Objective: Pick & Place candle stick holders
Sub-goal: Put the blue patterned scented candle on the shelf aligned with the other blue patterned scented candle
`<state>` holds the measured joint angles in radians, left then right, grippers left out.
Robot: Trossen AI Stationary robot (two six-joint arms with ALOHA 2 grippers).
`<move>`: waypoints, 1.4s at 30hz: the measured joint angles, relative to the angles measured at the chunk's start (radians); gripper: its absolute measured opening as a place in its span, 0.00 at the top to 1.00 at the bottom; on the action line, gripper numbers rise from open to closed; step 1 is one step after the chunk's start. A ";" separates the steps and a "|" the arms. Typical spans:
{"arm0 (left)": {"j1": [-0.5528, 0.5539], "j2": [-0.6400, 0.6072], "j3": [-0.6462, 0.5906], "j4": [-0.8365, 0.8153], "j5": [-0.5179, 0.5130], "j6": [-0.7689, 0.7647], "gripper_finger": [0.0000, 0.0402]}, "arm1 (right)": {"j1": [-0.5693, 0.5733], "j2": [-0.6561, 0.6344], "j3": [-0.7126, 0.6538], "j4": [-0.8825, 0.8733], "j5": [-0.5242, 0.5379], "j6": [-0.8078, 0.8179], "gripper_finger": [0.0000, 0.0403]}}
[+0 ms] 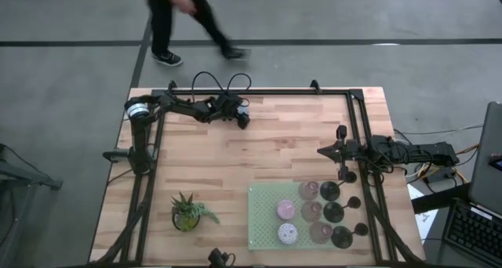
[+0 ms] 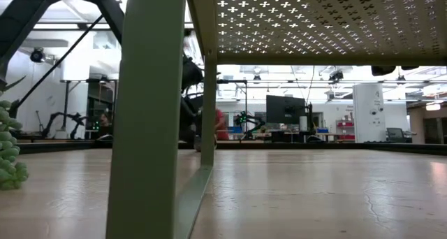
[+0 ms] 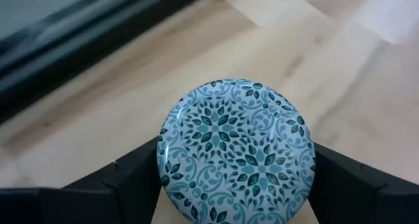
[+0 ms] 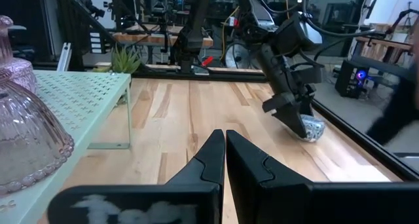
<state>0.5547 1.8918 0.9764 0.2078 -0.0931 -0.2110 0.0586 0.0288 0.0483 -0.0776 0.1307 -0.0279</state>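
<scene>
Right now your left gripper (image 3: 236, 185) brackets the round blue-patterned holder (image 3: 236, 150) at the table's far edge — fingers (image 3: 131, 178) flank it, open, not clearly pinching. The right gripper (image 4: 225, 160), shut, waits well apart beside the green rack (image 1: 263, 221).

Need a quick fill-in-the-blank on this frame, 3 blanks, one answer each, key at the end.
1. The left gripper has its fingers on either side of a round holder patterned in white and ____.
2. The right gripper has its fingers ____.
3. The other holders sit on a pale ____ perforated stand.

Missing words: blue; shut; green
</scene>
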 joint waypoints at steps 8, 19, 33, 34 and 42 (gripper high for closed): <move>-0.025 -0.067 -0.001 -0.033 0.055 0.016 0.23 | 0.000 0.000 0.000 0.000 0.000 -0.001 0.98; -0.166 -0.233 0.008 -0.095 0.103 0.028 0.23 | 0.000 0.000 0.000 0.000 0.000 0.001 0.98; -0.528 -0.295 0.218 -0.224 0.129 0.138 0.23 | 0.000 0.000 0.000 0.000 0.000 0.001 0.98; -0.551 -0.288 0.238 -0.241 0.128 0.159 0.23 | 0.000 0.000 0.000 0.000 0.000 -0.001 0.98; -0.645 -0.207 0.387 -0.322 0.061 0.228 0.23 | 0.000 0.002 0.000 0.000 0.000 0.001 0.98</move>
<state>-0.0900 1.6849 1.3633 -0.1143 -0.0320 0.0174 0.0582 0.0311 0.0483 -0.0772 0.1307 -0.0265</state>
